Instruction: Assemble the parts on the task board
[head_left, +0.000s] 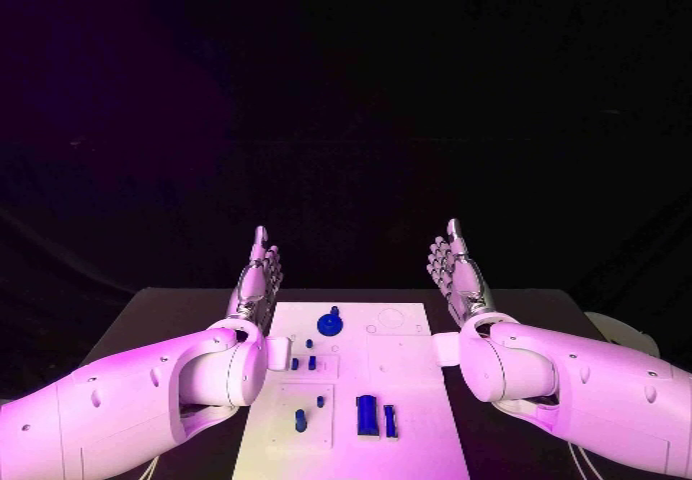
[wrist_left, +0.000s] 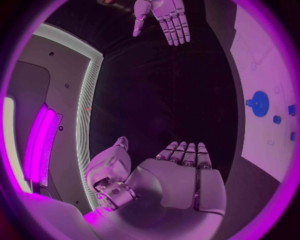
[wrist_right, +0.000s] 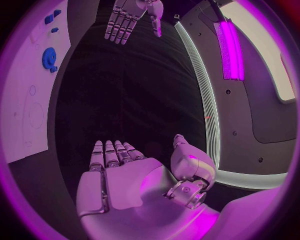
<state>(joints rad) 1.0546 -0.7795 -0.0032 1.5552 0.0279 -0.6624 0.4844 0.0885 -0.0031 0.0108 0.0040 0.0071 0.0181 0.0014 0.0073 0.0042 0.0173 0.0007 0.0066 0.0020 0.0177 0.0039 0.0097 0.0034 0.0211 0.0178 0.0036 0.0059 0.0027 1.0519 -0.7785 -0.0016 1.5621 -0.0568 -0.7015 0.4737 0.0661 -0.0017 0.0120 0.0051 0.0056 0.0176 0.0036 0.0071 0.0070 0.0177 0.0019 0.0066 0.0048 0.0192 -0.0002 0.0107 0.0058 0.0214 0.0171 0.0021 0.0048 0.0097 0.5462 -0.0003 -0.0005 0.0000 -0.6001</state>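
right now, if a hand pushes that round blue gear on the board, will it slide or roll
The blue gear seems to lie flat on the task board, so a push would probably slide it. It looks rigid and light. Its toothed rim may aid grip.

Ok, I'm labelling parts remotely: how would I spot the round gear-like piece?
Find the white task board between the two raised arms. At its far end, near the fingers of the left hand, sits the blue gear. It is round, unlike the small pegs and long blocks lying nearer the robot.

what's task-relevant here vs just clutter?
Job: task board; blue gear part; small blue pegs; blue blocks; left robot hand and right robot hand, both empty.
Lying about: pale round object at the table's right edge.
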